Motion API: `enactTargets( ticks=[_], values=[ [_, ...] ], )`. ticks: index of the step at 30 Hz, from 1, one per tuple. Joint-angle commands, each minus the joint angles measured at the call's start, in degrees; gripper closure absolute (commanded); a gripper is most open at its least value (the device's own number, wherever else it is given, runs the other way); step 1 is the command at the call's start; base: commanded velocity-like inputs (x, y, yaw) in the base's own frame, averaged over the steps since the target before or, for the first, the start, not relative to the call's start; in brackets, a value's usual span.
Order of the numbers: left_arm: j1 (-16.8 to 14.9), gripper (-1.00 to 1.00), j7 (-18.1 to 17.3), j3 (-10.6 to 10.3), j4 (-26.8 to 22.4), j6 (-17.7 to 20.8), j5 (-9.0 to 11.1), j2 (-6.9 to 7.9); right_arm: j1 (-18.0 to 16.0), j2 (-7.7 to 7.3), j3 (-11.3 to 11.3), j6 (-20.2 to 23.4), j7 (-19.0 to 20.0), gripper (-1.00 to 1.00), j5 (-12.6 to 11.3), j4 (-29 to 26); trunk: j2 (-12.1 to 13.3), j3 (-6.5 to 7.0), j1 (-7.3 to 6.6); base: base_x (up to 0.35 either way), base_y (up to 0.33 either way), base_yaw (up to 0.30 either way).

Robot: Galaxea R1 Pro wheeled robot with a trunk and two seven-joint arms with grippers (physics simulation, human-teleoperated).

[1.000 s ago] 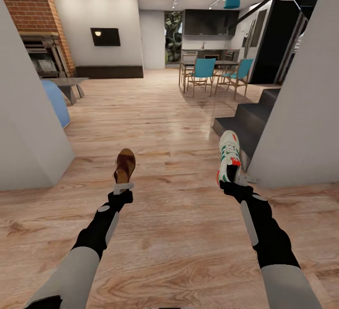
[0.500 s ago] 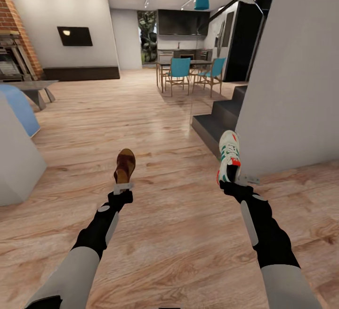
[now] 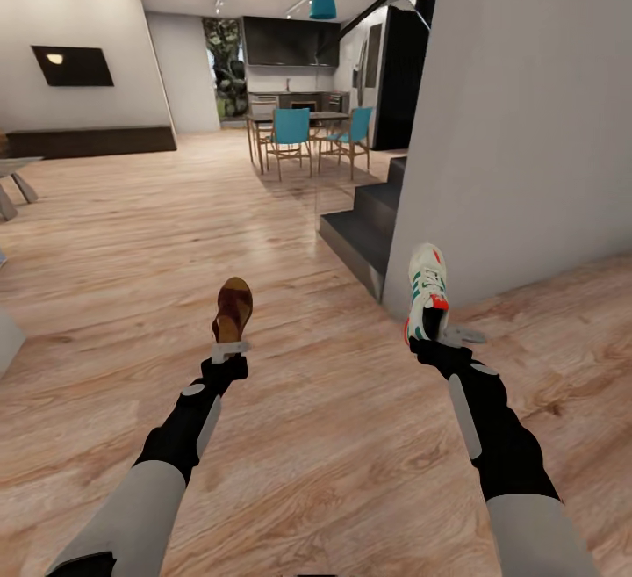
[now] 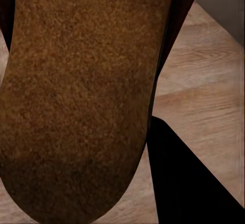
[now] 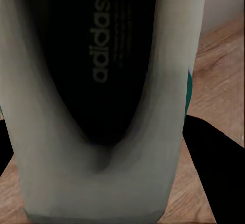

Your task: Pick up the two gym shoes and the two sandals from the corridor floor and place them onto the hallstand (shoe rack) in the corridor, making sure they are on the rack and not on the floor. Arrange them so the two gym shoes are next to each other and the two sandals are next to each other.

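My left gripper [image 3: 230, 350] is shut on the heel end of a dark brown sandal [image 3: 233, 309], held out above the corridor floor [image 3: 290, 436] with its toe pointing away. In the left wrist view the sandal's tan footbed [image 4: 81, 96] fills most of the picture. My right gripper [image 3: 439, 337] is shut on the heel of a white gym shoe [image 3: 427, 294] with green stripes and red-orange accents. The right wrist view looks into that gym shoe's dark inside [image 5: 102, 65]. The hallstand is out of view.
A white wall [image 3: 527, 120] stands close on the right, with dark grey steps [image 3: 364, 226] at its foot. Further off are a dining table with teal chairs [image 3: 303, 133], a kitchen and a dark fridge [image 3: 399, 76]. Open wood floor stretches ahead and left.
The whole picture has shifted left, so the camera has turned to the right. The brick fireplace has slid out of view, and the near left wall almost has. Both arms keep their shoes as before.
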Motion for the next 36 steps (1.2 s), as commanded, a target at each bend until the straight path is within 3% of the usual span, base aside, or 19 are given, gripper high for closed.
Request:
enactTargets(
  ticks=[1, 36],
  values=[
    [-0.01, 1.0, -0.36, 0.33, -0.16, 0.33, -0.77, -0.08, -0.05, 0.04, -0.02, 0.24, -0.35, 1.0, -0.42, -0.04, -0.02, -0.05, -0.01, 0.0, 0.0, -0.3],
    [-0.01, 1.0, -0.36, 0.28, -0.16, 0.29, -0.72, -0.09, -0.05, 0.04, -0.02, 0.24, -0.35, 1.0, -0.42, -0.06, -0.02, -0.05, -0.01, 0.0, 0.0, -0.3]
  ],
)
